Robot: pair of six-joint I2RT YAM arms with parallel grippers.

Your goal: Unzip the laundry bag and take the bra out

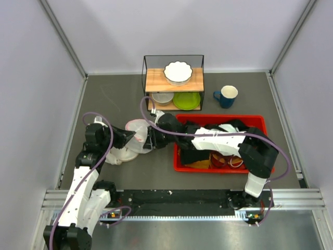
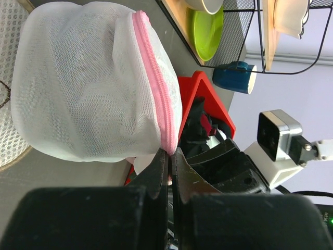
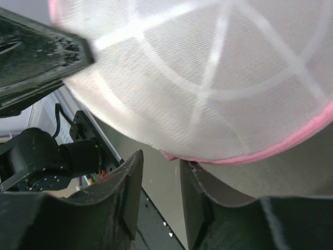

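Note:
The laundry bag, a white mesh dome with a pink zipper band, hangs lifted between the two arms. My left gripper is shut on the lower end of that pink band. From the right, my right gripper stands open just under the bag. The end of the pink band sits right above its fingertips, and nothing is between the fingers. The bra is visible in the top view.
The cream padded bra lies on the table below the bag. A red bin of dark items is under the right arm. Behind stand a wire shelf with dishes and a blue mug.

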